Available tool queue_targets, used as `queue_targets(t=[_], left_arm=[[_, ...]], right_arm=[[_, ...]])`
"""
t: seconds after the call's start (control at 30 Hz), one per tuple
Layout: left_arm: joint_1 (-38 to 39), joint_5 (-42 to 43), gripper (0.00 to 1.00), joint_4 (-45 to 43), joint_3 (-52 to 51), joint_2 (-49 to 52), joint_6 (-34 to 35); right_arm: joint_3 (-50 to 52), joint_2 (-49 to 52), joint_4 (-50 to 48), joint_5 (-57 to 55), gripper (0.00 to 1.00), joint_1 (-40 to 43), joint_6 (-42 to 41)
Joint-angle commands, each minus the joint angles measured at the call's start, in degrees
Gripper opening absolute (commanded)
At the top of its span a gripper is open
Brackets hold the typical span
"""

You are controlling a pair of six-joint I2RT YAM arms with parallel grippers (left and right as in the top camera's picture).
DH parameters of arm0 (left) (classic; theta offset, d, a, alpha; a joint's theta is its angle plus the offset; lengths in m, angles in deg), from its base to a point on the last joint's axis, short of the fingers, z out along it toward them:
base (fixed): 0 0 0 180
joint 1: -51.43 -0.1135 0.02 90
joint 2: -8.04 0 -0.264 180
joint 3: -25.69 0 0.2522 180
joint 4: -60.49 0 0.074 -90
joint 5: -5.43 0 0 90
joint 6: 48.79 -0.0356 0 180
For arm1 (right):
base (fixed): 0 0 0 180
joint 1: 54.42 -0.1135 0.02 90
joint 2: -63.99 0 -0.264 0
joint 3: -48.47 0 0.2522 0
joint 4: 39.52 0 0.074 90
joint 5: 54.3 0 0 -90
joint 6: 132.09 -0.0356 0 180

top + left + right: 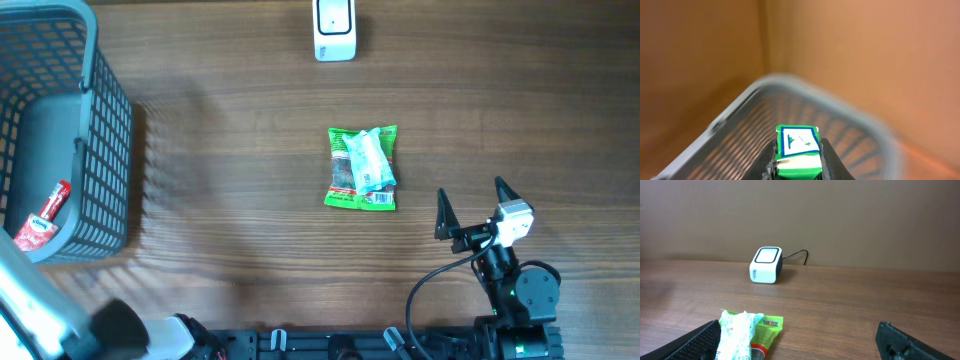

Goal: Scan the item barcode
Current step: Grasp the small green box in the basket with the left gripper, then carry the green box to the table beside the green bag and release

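I've got my left gripper [798, 162] pinching one green-and-white carton [797, 142] above the one grey basket [110, 120], which holds two red packets [45, 215]. My right gripper [470, 190] is spread wide near one green snack packet [362, 168]. One white scanner [334, 28] sits at the table's far edge.

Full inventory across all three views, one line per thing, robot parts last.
wooden table: 1, brown, under everything
grey plastic mesh basket: 1, grey, left end of the table
red packets: 2, red and white, inside the basket
white barcode scanner: 1, white, far edge, centre
green foil pouch: 1, green, table centre
pale blue-white packet: 1, lying on the pouch
small green-and-white carton: 1, between the left fingers, basket behind it
left gripper: 1, dark, shut on the carton
right gripper: 1, black, open, right of the pouch
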State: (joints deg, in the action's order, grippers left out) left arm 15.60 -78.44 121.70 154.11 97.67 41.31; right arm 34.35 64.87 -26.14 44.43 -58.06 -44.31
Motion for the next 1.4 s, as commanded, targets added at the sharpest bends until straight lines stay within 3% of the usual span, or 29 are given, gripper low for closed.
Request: queue_targets(t=[0.0,0.2,0.33,0.47,0.57,0.8,1.13,1.17,1.2,1.3,1.37], left_arm=[[7.7,1.1,0.13,0.4,1.1,-4.7,7.1],[23.9,0.7,0.15,11.6,0.9,-5.7,14.7],[35.3,0.6,0.18,20.6,-0.4,-2.6,15.5],[43.9,0.5,0.18,24.2,-5.7,2.2,17.7],[50.1,0.4,0.17,21.6,-13.2,6.7,19.9],[61.1,0.5,0.16,4.7,-30.2,19.6,25.9],[65.6,-2.7,0.17,-4.4,-32.1,28.4,26.1],[65.6,-3.1,0.22,-4.5,-32.0,28.4,26.1],[65.5,-3.5,0.36,-4.6,-32.0,28.4,26.1],[64.9,-3.6,0.59,-4.6,-32.0,28.3,25.8],[64.2,-3.6,0.66,-4.1,-31.2,27.8,25.8]], right_arm=[[0.1,-0.3,-0.2,-0.3,1.0,0.3,0.7],[0.1,-0.3,-0.2,-0.3,1.0,0.3,0.7],[0.1,-0.3,-0.2,-0.3,1.0,0.3,0.7],[0.1,-0.3,-0.2,-0.3,1.0,0.3,0.7],[0.1,-0.3,-0.2,-0.3,1.0,0.3,0.7],[0.1,-0.3,-0.2,-0.3,1.0,0.3,0.7],[0.1,-0.3,-0.2,-0.3,1.0,0.3,0.7],[0.1,-0.3,-0.2,-0.3,1.0,0.3,0.7],[0.1,-0.3,-0.2,-0.3,1.0,0.3,0.7],[0.1,-0.3,-0.2,-0.3,1.0,0.3,0.6],[0.1,-0.3,-0.2,-0.3,1.0,0.3,0.7]])
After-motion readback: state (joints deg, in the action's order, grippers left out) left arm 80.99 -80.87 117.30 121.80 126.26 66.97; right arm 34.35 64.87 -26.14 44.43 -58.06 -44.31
